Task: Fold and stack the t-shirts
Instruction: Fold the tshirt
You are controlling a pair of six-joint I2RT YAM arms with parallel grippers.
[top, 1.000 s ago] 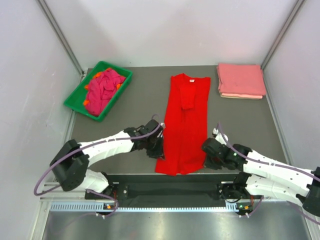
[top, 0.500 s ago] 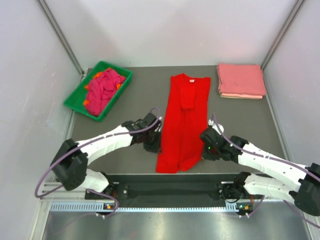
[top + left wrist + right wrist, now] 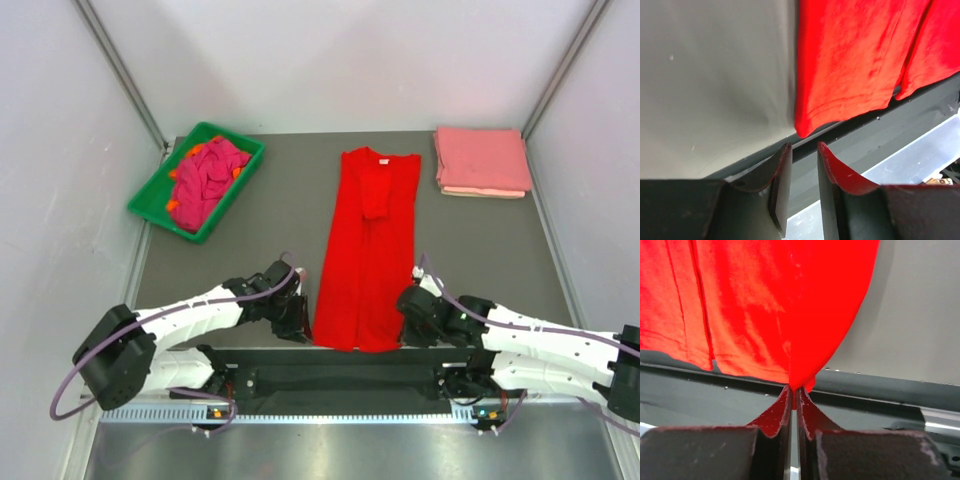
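Observation:
A bright red t-shirt (image 3: 368, 240) lies folded into a long strip down the middle of the table, neck at the far end. Its near hem hangs at the front edge (image 3: 840, 105) (image 3: 765, 305). My right gripper (image 3: 412, 312) (image 3: 794, 390) is shut on the hem's right corner. My left gripper (image 3: 298, 318) (image 3: 804, 150) stands open just left of the hem's left corner, with nothing between its fingers. A folded stack of salmon pink t-shirts (image 3: 482, 161) sits at the far right. Crumpled magenta and orange t-shirts (image 3: 205, 178) fill the tray.
A green plastic tray (image 3: 147, 194) stands at the far left of the grey table (image 3: 270, 215). The table's front edge with a dark rail (image 3: 880, 135) runs right under both grippers. Grey walls close in the sides.
My left gripper has opened, let go of the red hem's left corner and drawn back left and nearer. The right gripper shifted slightly nearer, still shut on its corner.

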